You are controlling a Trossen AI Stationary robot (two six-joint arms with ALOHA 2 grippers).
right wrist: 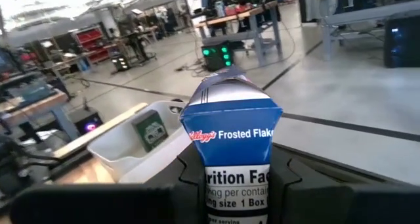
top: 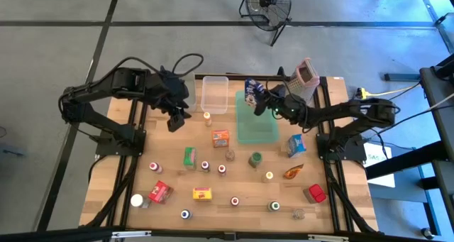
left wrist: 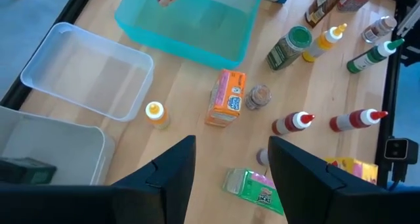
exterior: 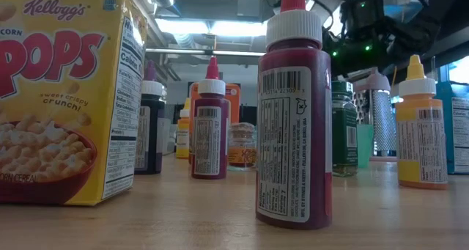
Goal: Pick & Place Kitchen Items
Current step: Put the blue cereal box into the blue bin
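Many kitchen items stand scattered on the wooden table: small cartons, jars and squeeze bottles. My right gripper reaches in from the table's right and is shut on a blue Frosted Flakes carton over the far left corner of the flat green tray. My left gripper hangs open and pointing down above the table's left half, over a green packet and near an orange carton, with nothing between its fingers. My right gripper pinches the blue carton between its two fingers, one on each broad side of its lower part. The fingers come in level from the table's right. The carton stands upright, gabled top up; its bottom is hidden below the frame.
Two clear bins sit at the far edge, left of the tray; the nearer-left one holds a dark green item. A tall grater stands at the far right. Bottles and a yellow cereal box crowd the near half.
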